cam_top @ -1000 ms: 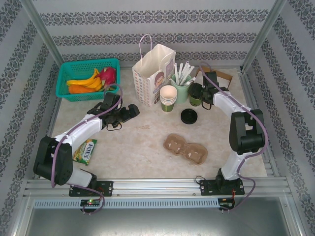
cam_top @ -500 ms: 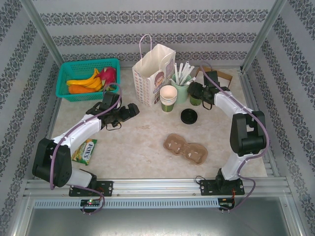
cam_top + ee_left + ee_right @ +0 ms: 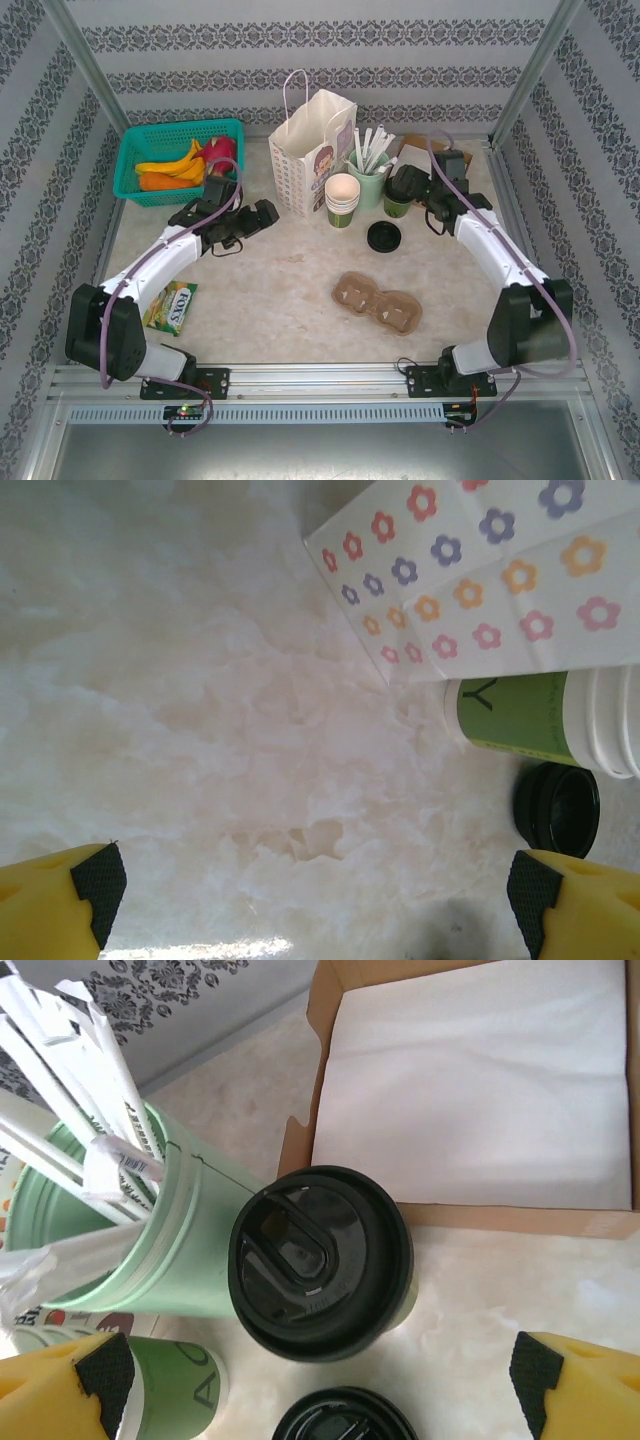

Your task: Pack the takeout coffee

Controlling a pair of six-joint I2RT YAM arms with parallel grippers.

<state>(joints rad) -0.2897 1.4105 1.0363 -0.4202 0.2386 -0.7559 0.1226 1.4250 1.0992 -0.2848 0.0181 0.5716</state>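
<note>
The takeout coffee [image 3: 320, 1260], a green-sided cup under a round black lid, stands upright beside a mint straw holder [image 3: 150, 1250]. My right gripper [image 3: 318, 1385] hovers just above it, open, its pads [image 3: 105, 1380] spread wider than the lid and touching nothing. From above, the right gripper [image 3: 402, 185] covers most of the coffee [image 3: 397, 207]. My left gripper [image 3: 266, 214] is open and low over bare table, left of the paper bag [image 3: 315, 145]. Nothing sits between the left gripper's [image 3: 312, 885] pads.
A stack of lidless cups [image 3: 342, 198] and a loose black lid [image 3: 384, 236] sit in front of the bag. A cardboard cup carrier [image 3: 377, 300] lies mid-table. A napkin box [image 3: 480, 1080] sits behind the coffee. A teal fruit basket [image 3: 140, 150] stands far left and a snack packet [image 3: 173, 305] near left.
The right arm's elbow has swung out to the right while its gripper stayed over the coffee. The left gripper has moved slightly toward the far side.
</note>
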